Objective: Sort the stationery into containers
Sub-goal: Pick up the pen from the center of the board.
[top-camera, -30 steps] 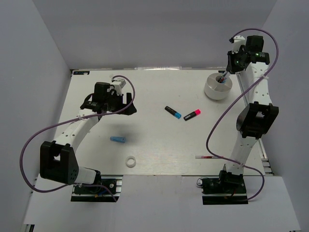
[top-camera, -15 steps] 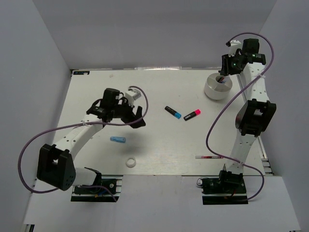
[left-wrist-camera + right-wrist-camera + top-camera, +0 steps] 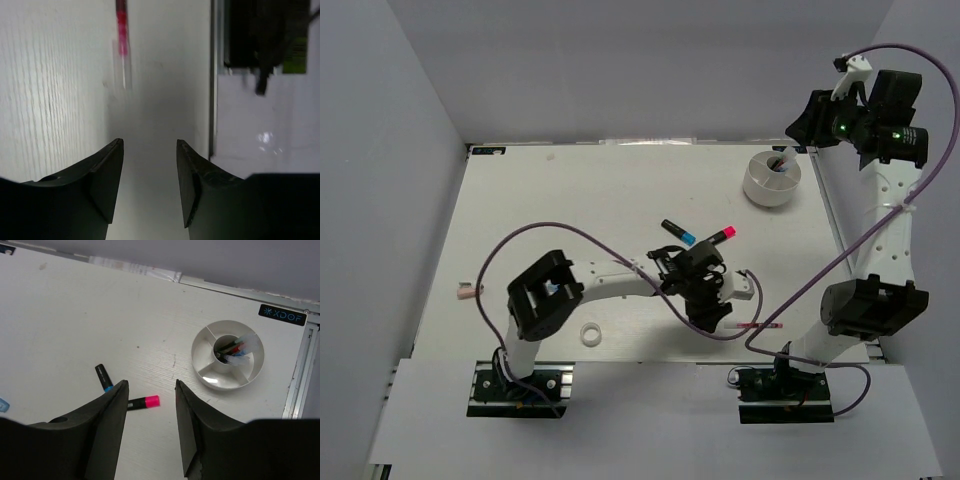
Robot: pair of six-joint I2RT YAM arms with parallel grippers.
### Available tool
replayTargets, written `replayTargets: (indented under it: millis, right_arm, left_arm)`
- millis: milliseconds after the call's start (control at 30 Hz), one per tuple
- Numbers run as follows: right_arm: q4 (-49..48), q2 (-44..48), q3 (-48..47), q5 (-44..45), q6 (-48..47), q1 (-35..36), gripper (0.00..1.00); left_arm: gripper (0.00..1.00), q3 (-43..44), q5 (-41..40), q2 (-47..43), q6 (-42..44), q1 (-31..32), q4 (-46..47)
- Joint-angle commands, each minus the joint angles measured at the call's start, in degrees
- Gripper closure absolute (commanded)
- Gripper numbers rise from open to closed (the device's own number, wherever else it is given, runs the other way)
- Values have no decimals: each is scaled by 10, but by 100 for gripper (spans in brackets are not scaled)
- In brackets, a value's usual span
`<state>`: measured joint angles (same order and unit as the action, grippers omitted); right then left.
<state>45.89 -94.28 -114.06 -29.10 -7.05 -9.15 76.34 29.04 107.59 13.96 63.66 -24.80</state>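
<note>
Both claws gape empty: left claw [image 3: 149, 145] faces the red pen [image 3: 121, 40] at 12 o'clock, likely for pickup; right claw [image 3: 150, 385] hangs above the dish [image 3: 250, 372].

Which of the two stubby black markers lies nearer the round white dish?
The pink-capped marker. It lies on the side toward the dish, while the blue-capped marker sits farther left, beyond it.

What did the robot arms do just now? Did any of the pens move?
The left hand swung from the left side of the table across to the red pen near the front edge, open and holding nothing. The right hand lifted up off the dish, also open. The blue-capped marker, pink-capped marker, tape ring and red pen stayed put.
</note>
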Motion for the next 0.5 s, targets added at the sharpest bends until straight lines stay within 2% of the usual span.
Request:
replayTargets:
  millis: [0, 100, 467]
  right_arm:
    - [-12, 23, 14, -38, 30, -10, 51]
    - [-10, 46, 26, -52, 33, -22, 51]
    - [-12, 59, 52, -148, 59, -50, 51]
  left_arm:
    - [44, 68, -9, 52, -7, 7, 31]
    - [42, 92, -24, 77, -7, 29, 81]
    - [39, 129, -51, 139, 12, 60, 93]
